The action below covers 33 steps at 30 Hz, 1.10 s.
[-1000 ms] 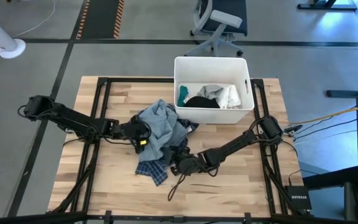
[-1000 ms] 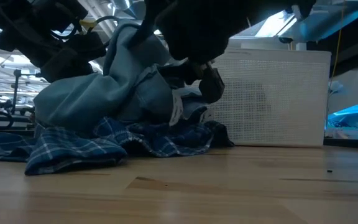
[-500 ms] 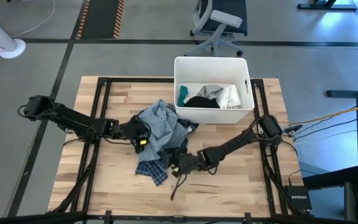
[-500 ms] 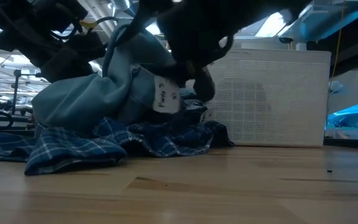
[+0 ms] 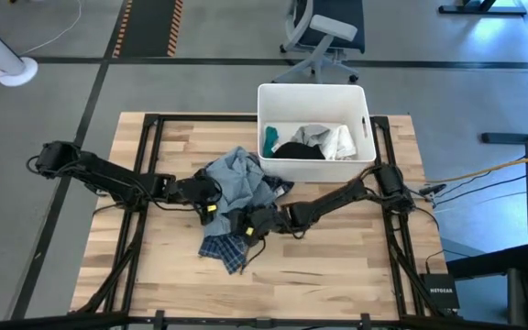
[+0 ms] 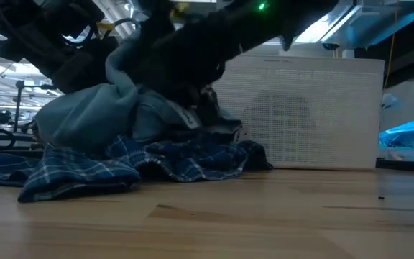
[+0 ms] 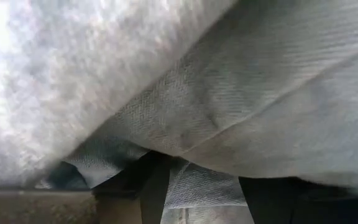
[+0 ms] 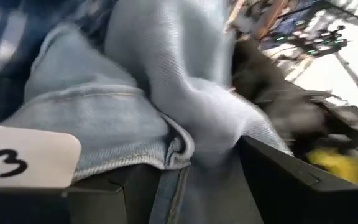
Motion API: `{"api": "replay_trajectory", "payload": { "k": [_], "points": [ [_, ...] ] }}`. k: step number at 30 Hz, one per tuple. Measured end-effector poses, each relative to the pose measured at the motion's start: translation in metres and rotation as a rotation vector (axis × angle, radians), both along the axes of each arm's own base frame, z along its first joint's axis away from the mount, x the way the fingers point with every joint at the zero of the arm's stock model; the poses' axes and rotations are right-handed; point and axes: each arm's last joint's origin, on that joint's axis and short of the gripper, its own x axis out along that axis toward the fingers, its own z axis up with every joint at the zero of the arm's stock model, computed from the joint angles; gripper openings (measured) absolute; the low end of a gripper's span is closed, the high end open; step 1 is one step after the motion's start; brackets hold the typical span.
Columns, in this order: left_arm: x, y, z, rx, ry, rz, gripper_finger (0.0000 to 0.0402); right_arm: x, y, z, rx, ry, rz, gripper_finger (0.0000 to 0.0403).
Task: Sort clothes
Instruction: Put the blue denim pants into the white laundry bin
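Note:
The clothes lie in a pile at the table's middle. A light blue-grey garment sits on top of a dark blue plaid one, which lies flat on the wood. My left gripper is at the pile's left side, with light fabric between its fingers. My right gripper is at the pile's near right side, part open around a fold of the same garment. A white tag marked 3 shows beside it. Teal, black and white clothes lie in the white bin. My left gripper has the light blue-grey garment's left part between its two fingers, coming in slanting down from the table's left. The cloth fills its wrist view, so edge or fold cannot be told. The garment rises toward it. My right gripper has a seamed fold of the light blue-grey garment between its two fingers, coming nearly level from the table's right. Several layers bunch at the fingers. The rest of the garment lies slack on the pile.
The white bin stands right behind the pile, at the table's far right of centre. Bare wood lies along the near edge and at the far left. Black frame rails run along both sides of the table.
My right gripper has gone toward the table's left edge and a little toward the far edge, moving over the light blue-grey garment. The garment has stayed nearly in place. The plaid garment has stayed on the wood.

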Motion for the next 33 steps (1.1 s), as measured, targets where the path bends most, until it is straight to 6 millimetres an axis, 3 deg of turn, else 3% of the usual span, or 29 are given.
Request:
{"api": "replay_trajectory", "payload": {
  "k": [3, 11, 14, 18, 21, 25, 33],
  "points": [
    [0.001, -0.003, 0.001, -0.018, -0.017, -0.028, 0.0175, 0.006, -0.008, -0.006, 0.002, 0.031, -0.037, 0.0231],
    [0.001, -0.008, 0.002, -0.049, -0.032, -0.079, 0.0175, 0.016, -0.006, -0.013, 0.079, 0.019, -0.065, 0.022],
    [0.001, -0.008, 0.001, -0.055, -0.029, -0.078, 0.0175, 0.017, -0.006, -0.014, 0.175, 0.014, -0.129, 0.017],
    [0.0, -0.007, 0.001, -0.065, -0.018, -0.054, 0.0175, 0.019, -0.006, -0.01, 0.306, 0.027, -0.232, 0.0045],
    [-0.002, -0.007, 0.002, -0.068, -0.006, -0.027, 0.0175, 0.022, -0.001, -0.002, 0.309, 0.021, -0.305, 0.0027],
    [-0.011, -0.006, 0.009, -0.08, 0.012, -0.003, 0.0175, 0.024, 0.01, 0.017, 0.261, -0.011, -0.379, 0.0033],
    [-0.044, 0.002, 0.045, -0.06, -0.05, 0.087, 0.0175, 0.022, 0.027, 0.103, 0.227, -0.143, -0.432, 0.0022]
  ]
}}
